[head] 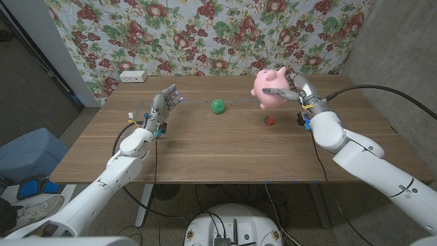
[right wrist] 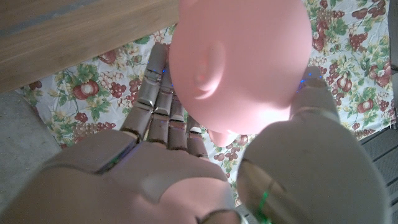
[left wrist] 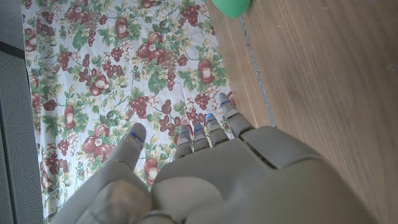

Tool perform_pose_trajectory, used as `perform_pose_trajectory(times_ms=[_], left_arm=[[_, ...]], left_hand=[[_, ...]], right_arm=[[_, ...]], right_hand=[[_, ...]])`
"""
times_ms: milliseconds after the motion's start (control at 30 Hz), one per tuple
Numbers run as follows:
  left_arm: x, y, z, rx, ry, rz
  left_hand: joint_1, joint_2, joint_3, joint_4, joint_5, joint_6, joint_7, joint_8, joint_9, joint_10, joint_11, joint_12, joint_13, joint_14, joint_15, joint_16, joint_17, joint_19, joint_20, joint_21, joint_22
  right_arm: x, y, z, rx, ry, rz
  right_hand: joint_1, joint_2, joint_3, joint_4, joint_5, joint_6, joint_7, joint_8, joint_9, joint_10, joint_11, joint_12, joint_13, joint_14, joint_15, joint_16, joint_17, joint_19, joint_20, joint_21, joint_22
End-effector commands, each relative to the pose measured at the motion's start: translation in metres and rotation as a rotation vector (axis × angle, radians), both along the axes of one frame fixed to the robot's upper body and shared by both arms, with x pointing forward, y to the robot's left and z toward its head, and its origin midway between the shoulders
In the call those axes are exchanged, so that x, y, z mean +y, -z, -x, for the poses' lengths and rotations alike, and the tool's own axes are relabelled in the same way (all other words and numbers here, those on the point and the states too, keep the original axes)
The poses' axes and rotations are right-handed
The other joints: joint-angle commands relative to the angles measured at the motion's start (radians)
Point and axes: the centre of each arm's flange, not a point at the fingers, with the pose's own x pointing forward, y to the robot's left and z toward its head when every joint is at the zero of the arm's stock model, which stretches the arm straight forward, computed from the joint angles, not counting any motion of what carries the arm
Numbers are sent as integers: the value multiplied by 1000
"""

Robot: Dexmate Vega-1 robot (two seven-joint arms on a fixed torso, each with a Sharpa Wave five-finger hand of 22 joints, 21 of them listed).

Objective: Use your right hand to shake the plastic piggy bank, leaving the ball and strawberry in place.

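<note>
Pig point(head: 269, 89) looks like smooth pink plastic, table point(head: 205, 143) is matt wood grain, backdrop point(head: 205, 31) is floral cloth.

Wooden tabletop point(head: 205, 147) with visible plank grain. Behind it hangs a floral fruit-print curtain point(head: 205, 31). A white power strip point(head: 132, 76) lies at the far left corner. Grey floor point(head: 48, 119) and a blue bin point(head: 31, 154) lie to the left.

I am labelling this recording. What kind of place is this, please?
Probably an indoor robot test space: a wooden table before a hung floral cloth, bare wall, loose cables. The right hand holds a piggy bank.
</note>
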Motion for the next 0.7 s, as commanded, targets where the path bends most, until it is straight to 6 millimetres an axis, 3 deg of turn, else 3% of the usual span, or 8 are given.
perform_pose_trajectory(times_ms=[33,700], left_arm=[[4,-2,-4,-3,5,3],[10,-6,-10,2,2,4]], left_hand=[[-12,35,0,-3,4,1,-5,3,4,-3,-5,2,4,11,-2,-1,2,5,6,-2,2],[-12,36,0,-3,4,1,-5,3,4,-4,-4,2,4,10,-4,-2,2,7,6,-8,2]], right_arm=[[-8,9,3,-203,59,-162],[-10,17,3,-428,124,-364]], right_hand=[[37,157,356,-6,241,595,-138,60,163,433,-346,157,251,310,-409,95,491,-105,-103,9,3],[35,156,358,-6,241,595,-141,60,162,431,-350,159,253,311,-409,93,490,-109,-104,16,2]])
